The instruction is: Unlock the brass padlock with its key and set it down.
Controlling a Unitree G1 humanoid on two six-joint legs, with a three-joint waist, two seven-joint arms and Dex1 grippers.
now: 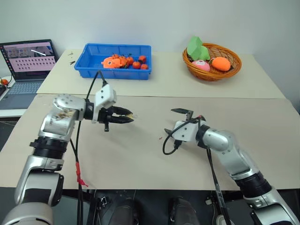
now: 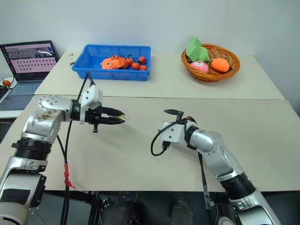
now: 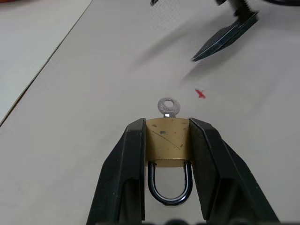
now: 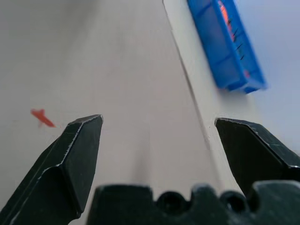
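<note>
Left gripper (image 3: 166, 140) is clamped on the small gold-yellow brass padlock (image 3: 167, 146), black fingers (image 3: 129, 159) pressing both flat sides of the squarish body, thin silver shackle loop pointing back toward the wrist. The tiny silvery key (image 3: 167, 107) with a ring-like head sits in the keyhole, sticking out past the fingertips, free to be grabbed. Lock is held up in the air above the beige tabletop (image 1: 140, 159), not resting on it. Right gripper (image 1: 178, 121) stands with jaws spread wide and empty, well apart from the padlock, facing it across the table. Step in hand looks like the approach to the key: lock presented, key not yet gripped. Next move likely calls for the right gripper to close the gap, pinch the key head, and twist; small target, so alignment matters. Further back, a blue plastic bin (image 1: 93, 68) holds small orange and red items, and a woven orange basket (image 1: 234, 70) holds green, pink and orange toy foods. An open laptop (image 1: 28, 65) sits at far left.
</note>
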